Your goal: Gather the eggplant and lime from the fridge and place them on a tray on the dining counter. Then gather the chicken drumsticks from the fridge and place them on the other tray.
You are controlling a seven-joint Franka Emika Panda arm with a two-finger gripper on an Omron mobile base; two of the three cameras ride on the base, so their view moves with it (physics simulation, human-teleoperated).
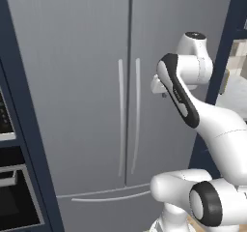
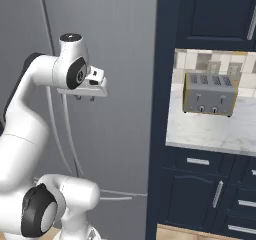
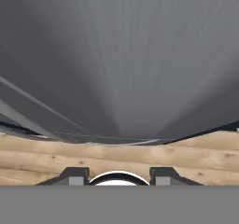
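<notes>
The grey fridge (image 1: 72, 81) stands in front of me with both doors shut, their two slim vertical handles (image 1: 120, 115) side by side at the middle seam. The eggplant, the lime, the chicken drumsticks and the trays are out of view. My gripper (image 2: 85, 99) hangs in front of the right door at upper handle height, pointing down. It is open, and its fingertips (image 3: 74, 175) stand apart with nothing between them. In the left base view the gripper (image 1: 161, 93) sits just right of the handles, partly behind my own arm.
A dark blue cabinet column (image 2: 165, 134) borders the fridge on the right. Beyond it a silver toaster (image 2: 209, 93) stands on a marble counter (image 2: 210, 131). A black oven (image 1: 12, 197) is at the left. The fridge's lower drawer handle (image 1: 111, 197) runs horizontally, with wooden floor (image 3: 186, 157) below.
</notes>
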